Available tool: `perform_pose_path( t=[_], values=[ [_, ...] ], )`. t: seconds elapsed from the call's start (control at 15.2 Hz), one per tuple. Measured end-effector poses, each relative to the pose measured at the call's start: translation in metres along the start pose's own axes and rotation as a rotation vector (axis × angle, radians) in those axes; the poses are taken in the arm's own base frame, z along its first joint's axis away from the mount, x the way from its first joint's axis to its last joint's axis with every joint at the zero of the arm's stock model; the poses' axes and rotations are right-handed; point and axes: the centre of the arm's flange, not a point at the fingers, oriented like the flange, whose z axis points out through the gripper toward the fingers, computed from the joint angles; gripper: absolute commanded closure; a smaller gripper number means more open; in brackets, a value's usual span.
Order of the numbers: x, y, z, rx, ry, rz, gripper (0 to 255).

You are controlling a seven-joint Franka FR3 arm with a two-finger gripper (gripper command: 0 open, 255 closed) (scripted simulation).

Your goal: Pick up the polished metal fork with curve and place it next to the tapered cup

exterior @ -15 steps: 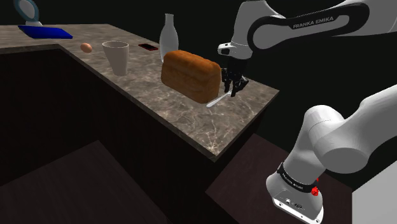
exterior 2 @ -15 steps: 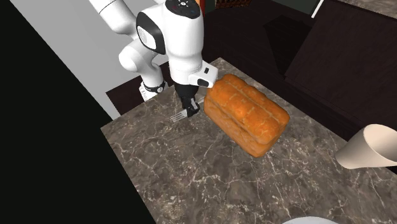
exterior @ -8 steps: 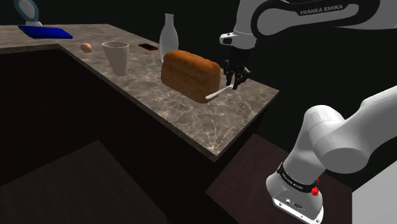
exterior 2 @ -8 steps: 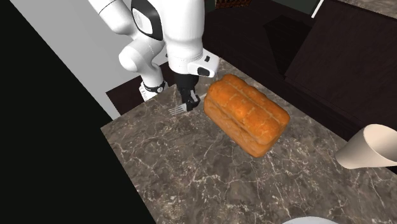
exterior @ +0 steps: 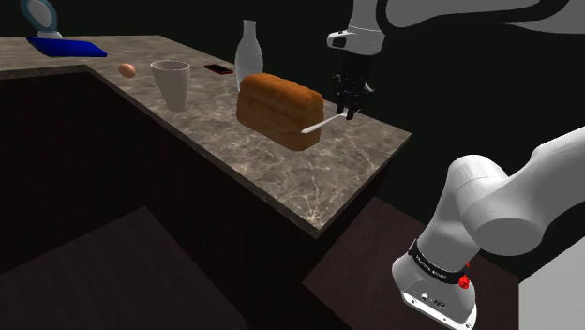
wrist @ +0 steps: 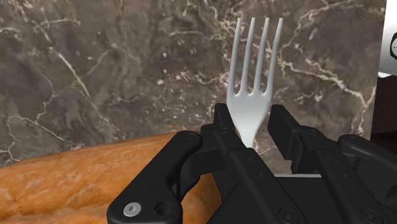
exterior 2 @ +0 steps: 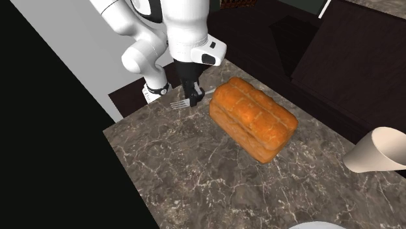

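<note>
— What's the gripper doing from where you stand?

— Its two black fingers are clamped on the handle of the fork. In the wrist view the four pale tines stick straight out past the fingertips, with the neck pinched between them.

— Is the fork lying on anything?

— It looks to be off the stone, held over the counter near its end. In the shoulder view it slants down toward the left, handle leading.

— What's closest to it?

— The loaf, orange-brown and lying lengthwise on the dark veined stone. The fork is just beside the loaf's near end; I can't tell whether they touch.

— And the cup?

— The cup is pale, narrower at the base, and upright. It's well apart from the fork, on the far side of the loaf along the counter.

— Anything else up there?

— A pale bottle stands behind the loaf, and a small egg sits beyond the cup. The arm's white stand is at the shoulder view's lower right.
</note>
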Motion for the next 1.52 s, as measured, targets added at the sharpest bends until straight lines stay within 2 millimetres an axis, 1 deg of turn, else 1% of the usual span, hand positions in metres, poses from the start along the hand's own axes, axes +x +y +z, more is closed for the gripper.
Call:
perform_pose_path(
  t=[0.33,0.66,0.86,1.45,1.52],
  values=[
    [-0.001,0.001,-0.029,0.000,0.000,0.000,255],
    [-0.002,-0.001,-0.055,0.000,0.000,0.000,255],
    [-0.003,0.003,-0.071,0.000,0.000,0.000,255],
    [-0.005,0.003,-0.118,0.000,0.000,0.000,255],
    [0.001,0.005,-0.121,0.000,0.000,0.000,255]
  ],
)
